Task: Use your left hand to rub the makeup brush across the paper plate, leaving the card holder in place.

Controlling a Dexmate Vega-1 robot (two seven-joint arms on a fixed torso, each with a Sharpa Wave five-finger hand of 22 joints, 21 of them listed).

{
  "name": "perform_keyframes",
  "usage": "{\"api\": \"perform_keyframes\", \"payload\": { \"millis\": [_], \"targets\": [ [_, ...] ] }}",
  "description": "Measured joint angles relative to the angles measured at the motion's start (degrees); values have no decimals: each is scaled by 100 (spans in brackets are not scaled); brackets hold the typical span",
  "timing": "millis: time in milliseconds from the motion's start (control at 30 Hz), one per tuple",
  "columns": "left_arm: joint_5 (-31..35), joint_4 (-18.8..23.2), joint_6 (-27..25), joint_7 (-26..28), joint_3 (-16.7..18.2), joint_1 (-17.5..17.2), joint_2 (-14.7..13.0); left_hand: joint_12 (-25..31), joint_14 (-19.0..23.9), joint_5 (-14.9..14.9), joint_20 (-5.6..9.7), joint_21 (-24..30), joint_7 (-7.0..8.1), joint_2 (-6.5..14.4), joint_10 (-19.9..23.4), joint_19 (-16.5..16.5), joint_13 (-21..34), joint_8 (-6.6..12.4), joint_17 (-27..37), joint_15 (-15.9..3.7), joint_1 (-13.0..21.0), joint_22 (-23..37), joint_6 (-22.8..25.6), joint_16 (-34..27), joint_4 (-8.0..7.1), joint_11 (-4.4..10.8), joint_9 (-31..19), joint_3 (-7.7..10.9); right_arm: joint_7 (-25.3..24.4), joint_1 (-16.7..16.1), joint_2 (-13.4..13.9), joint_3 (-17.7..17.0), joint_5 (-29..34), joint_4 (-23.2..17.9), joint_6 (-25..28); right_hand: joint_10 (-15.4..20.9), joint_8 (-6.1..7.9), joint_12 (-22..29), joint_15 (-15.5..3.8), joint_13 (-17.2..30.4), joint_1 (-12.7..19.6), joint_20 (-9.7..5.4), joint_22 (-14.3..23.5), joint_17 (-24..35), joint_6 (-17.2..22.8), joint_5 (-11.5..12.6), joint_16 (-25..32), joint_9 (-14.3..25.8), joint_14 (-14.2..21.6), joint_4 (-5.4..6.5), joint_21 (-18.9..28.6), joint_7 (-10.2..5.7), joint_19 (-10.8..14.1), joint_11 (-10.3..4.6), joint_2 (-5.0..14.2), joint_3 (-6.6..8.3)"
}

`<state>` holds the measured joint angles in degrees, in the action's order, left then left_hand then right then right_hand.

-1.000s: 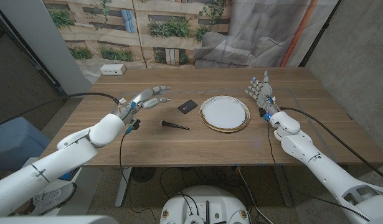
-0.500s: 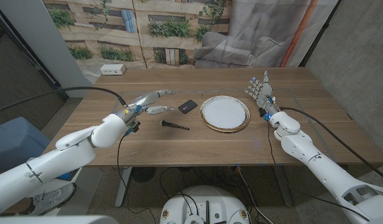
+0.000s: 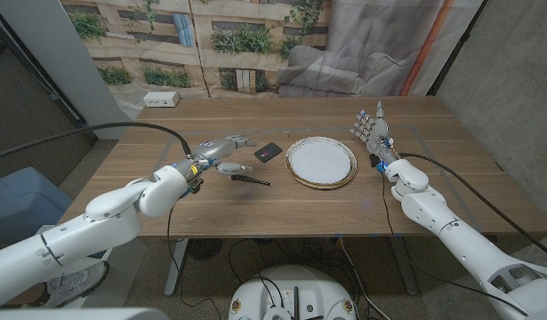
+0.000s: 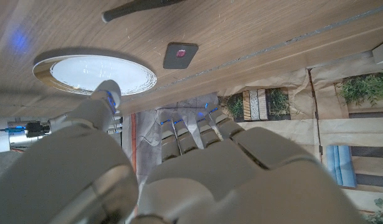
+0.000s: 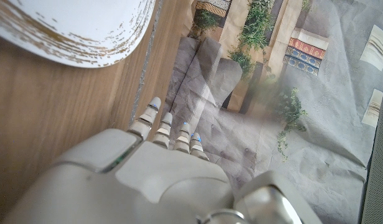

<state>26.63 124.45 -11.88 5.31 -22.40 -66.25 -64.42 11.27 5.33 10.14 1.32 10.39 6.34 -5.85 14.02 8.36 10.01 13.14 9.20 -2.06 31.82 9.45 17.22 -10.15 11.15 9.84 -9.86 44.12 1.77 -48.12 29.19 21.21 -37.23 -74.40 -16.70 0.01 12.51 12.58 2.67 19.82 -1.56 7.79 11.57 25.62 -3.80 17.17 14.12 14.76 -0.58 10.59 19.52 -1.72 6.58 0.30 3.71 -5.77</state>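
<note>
Wooden surface [image 3: 255, 209] showed bare room low in frame. Makeup brush [image 3: 249, 180] lay centre-left, long axis nearly left-right, beside paper plate [image 3: 320, 162]. Left hand [image 3: 221, 152] hovered spread, empty; right hand [image 3: 373, 130] upright, fingers apart, empty.

Both arms: glossy white rounded shells, black cables trailing from forearms. Left hand [image 3: 221, 149] and right hand [image 3: 372, 128]: grey-silver segmented fingers, small blue marks at the fingers. Dark fittings at wrists.
</note>
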Motion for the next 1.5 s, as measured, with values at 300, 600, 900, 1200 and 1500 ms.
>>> {"api": "perform_keyframes", "payload": {
  "millis": [300, 600, 900, 1200, 1500],
  "targets": [
    [722, 146, -326, -389, -276, 171, 93, 0, -164, 0, -145, -44, 20, -115, 102, -269, 0, 0, 29, -5, 241, 4, 20, 24, -24, 19, 0, -24, 0, 0, 0, 0, 0, 0, 1, 0, 0, 0, 0, 0, 0, 0, 0, 0, 0, 0, 0, 0, 0, 0, 0, 0, 0, 0, 0, 0],
    [1289, 250, -571, -825, -667, 433, 313, -68, -351, 27, -286, -43, -53, -75, 28, -531, -1, -24, 29, 19, 467, 3, -53, 44, -47, -54, -1, -47, 0, 0, 1, 0, 0, 0, 2, 0, 0, 0, 0, 0, 0, 0, 0, 0, 0, 0, 0, 0, 0, 0, 0, 0, 0, 0, 0, 0],
    [2039, 296, -741, -1356, -980, 617, 523, -68, -435, 27, -359, -43, -97, -47, 8, -690, -1, -68, 28, 104, 636, 3, -99, 44, -47, -74, -1, -47, 1, 2, 0, 0, 0, 3, 2, 0, 0, 0, 0, 0, 0, 0, 0, 0, 0, 0, 0, 0, 0, 0, 0, 0, 0, 0, 0, 0],
    [2701, 272, -828, -1843, -1224, 763, 762, -68, -505, 27, -410, -43, -127, -28, 2, -798, -1, -68, 28, 174, 726, 3, -124, 44, -59, -109, -16, -82, 1, 2, 0, 0, 0, 4, 2, 0, 0, 0, 0, 0, 0, 0, 0, 0, 0, 0, 0, 0, 0, 0, 0, 0, 0, 0, 0, 0],
    [3124, 144, -882, -2175, -1408, 909, 1059, -22, -484, 27, -441, -42, -174, 14, 255, -829, -1, -68, 28, 193, 873, 2, 30, 18, -63, -175, 0, -126, 0, 2, 0, 0, 0, 4, 2, 0, 0, 0, 0, 0, 0, 0, 0, 0, 0, 0, 0, 0, 0, 0, 0, 0, 0, 0, 0, 0]
  ]
}}
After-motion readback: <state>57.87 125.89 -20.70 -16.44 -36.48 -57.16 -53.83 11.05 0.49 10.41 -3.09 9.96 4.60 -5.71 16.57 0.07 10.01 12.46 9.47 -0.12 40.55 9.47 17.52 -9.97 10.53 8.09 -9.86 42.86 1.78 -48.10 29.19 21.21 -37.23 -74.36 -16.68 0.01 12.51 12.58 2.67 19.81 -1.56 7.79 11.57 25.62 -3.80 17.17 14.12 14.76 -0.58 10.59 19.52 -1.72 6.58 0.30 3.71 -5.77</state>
